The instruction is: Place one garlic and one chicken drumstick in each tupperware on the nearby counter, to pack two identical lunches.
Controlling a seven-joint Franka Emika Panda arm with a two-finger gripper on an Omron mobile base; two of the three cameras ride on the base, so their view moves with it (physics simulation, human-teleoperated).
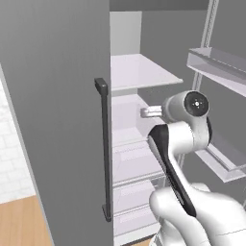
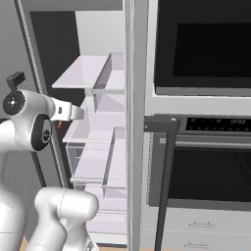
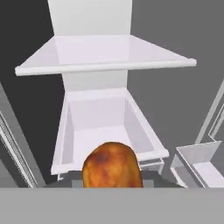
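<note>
A glossy red-brown chicken drumstick (image 3: 112, 165) sits close to the camera at the bottom middle of the hand view, fat end up, with my gripper shut on it and the fingertips hidden behind it. In the left base view my gripper (image 1: 145, 112) reaches into the open fridge at the height of the middle shelf. The right base view shows the gripper (image 2: 77, 113) in front of the fridge's clear drawer, with an orange-tan bit of the drumstick (image 2: 59, 125) under the hand. The garlic, the tupperware and the counter are out of view.
A white fridge shelf (image 3: 105, 54) spans above an empty clear drawer (image 3: 107, 127). Door bins (image 1: 218, 62) hang on the right. The closed grey fridge door with its dark handle (image 1: 104, 149) stands on the left. A built-in oven (image 2: 206, 166) stands to the fridge's right.
</note>
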